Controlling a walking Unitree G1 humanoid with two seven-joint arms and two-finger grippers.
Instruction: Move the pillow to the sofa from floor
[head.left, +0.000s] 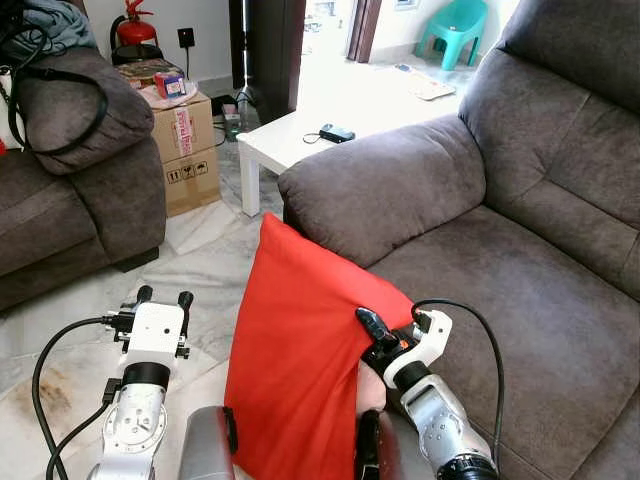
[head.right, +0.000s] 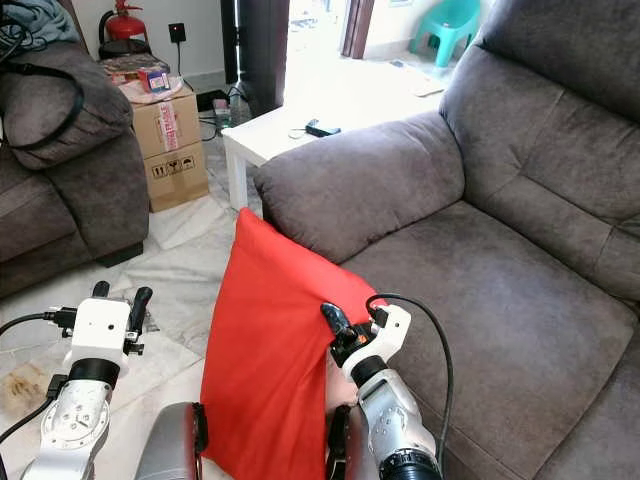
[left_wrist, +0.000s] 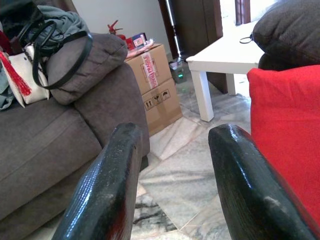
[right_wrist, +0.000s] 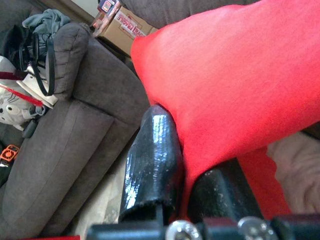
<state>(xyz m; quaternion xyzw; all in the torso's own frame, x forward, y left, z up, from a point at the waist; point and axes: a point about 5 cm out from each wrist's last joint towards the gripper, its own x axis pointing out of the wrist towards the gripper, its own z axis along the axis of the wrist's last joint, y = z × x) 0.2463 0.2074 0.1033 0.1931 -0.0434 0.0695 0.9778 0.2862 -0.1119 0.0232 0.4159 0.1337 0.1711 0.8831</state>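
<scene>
Right gripper (head.left: 372, 335) clamped on red pillow (head.left: 300, 350) edge; left gripper (head.left: 164, 297) jaws apart, idle. Lift high over armrest (head.left: 380, 190), swing onto sofa seat (head.left: 530, 320), keeping grip firm.

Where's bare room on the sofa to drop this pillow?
The seat cushion, bordered by the armrest and backrest, is bare. The right pincer grips the pillow beside it. The other sofa is crowded: a bag sits on its seat.

Matt red cloth pillow (head.left: 300, 350), suede-like sofa (head.left: 520, 260)
</scene>
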